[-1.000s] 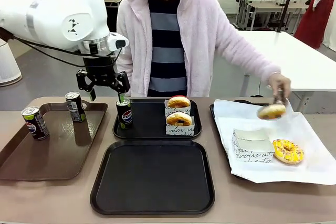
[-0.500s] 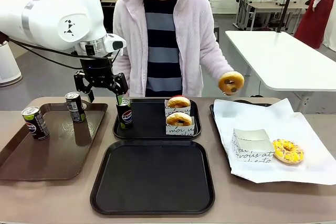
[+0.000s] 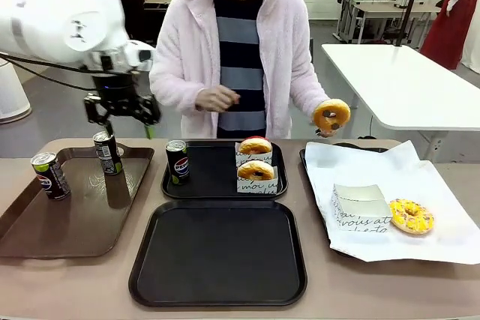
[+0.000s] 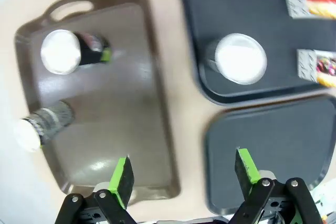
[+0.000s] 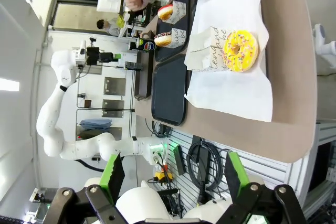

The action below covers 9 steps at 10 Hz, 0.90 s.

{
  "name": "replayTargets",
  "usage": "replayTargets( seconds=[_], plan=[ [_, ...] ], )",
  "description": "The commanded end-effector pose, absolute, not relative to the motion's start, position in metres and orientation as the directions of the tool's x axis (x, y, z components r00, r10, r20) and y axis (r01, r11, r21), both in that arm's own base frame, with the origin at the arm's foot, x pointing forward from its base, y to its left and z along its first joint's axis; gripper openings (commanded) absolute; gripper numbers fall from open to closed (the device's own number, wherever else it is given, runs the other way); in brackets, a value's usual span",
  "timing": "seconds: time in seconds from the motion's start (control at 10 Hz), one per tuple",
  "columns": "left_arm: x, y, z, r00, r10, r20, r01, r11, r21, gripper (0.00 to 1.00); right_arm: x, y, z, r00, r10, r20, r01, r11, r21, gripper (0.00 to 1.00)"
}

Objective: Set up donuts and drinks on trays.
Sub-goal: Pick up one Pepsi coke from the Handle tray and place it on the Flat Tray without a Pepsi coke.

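My left hand hangs empty over the counter, fingers wide apart. My right hand is spread too, gripping nothing. Under the left, all blurred, two cans stand on the brown tray. Beside it a third can stands on a black tray with sleeved donuts, cut off at the edge. Beyond, a person holds a plain donut.
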<state>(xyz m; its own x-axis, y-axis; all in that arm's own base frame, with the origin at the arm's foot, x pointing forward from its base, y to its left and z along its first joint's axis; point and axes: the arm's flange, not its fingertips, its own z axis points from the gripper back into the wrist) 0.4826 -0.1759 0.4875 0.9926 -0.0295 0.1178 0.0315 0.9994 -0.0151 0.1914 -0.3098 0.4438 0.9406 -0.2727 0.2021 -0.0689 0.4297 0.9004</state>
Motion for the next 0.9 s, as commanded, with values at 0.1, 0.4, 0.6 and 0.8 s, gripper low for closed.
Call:
replayTargets(
  seconds=[0.1, 0.4, 0.6, 0.8],
  plan=[
    [0.514, -0.089, 0.490, 0.994, 0.083, 0.077, -0.079, 0.995, -0.060, 1.00, 0.191, -0.310, 0.444, 0.939, -0.275, 0.207, -0.077, 0.419, 0.905, 1.00],
    [0.529, -0.011, 0.490, 0.987, 0.158, 0.028, -0.154, 0.981, -0.117, 1.00, 0.191, -0.310, 0.444, 0.939, -0.275, 0.207, -0.077, 0.419, 0.905, 1.00],
    [0.534, 0.026, 0.492, 0.979, 0.203, 0.014, -0.200, 0.973, -0.112, 1.00, 0.191, -0.310, 0.444, 0.939, -0.275, 0.207, -0.077, 0.419, 0.905, 1.00],
    [0.528, 0.038, 0.494, 0.976, 0.218, 0.025, -0.213, 0.970, -0.120, 1.00, 0.191, -0.310, 0.444, 0.939, -0.275, 0.207, -0.077, 0.419, 0.905, 1.00]
  ],
)
